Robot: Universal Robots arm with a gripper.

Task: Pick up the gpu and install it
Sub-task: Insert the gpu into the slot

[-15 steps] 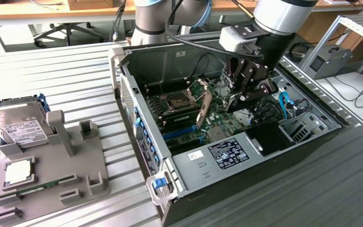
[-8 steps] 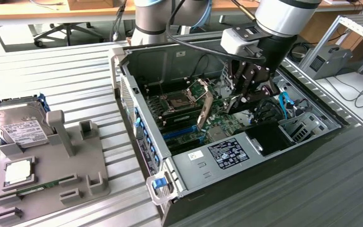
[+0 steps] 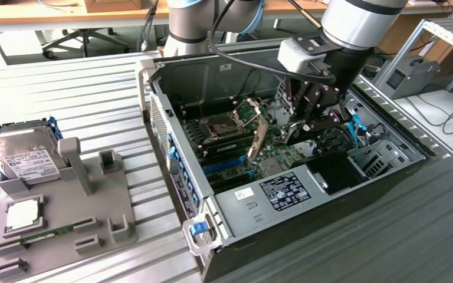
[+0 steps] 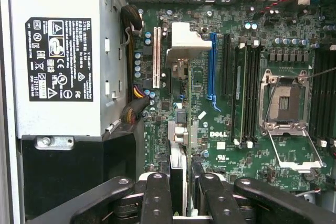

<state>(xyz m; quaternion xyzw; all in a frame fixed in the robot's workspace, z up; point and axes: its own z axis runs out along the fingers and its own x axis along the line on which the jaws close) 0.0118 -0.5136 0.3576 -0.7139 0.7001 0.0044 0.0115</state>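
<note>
The black two-fingered gripper (image 4: 178,195) has its jaws pinching the gpu (image 4: 178,145), a thin green circuit card with a silver metal end bracket, seen edge-on just above the jaws in the wrist view. In the exterior view it hangs upright at centre frame (image 3: 259,137), inside the open black tower computer case (image 3: 384,177), over the green motherboard (image 4: 226,145). The pick-up looks done; whether the card is fully seated I cannot tell.

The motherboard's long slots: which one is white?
The white slot, nearest the silver power supply; the blue slot lies farther off, the rest are black.
</note>
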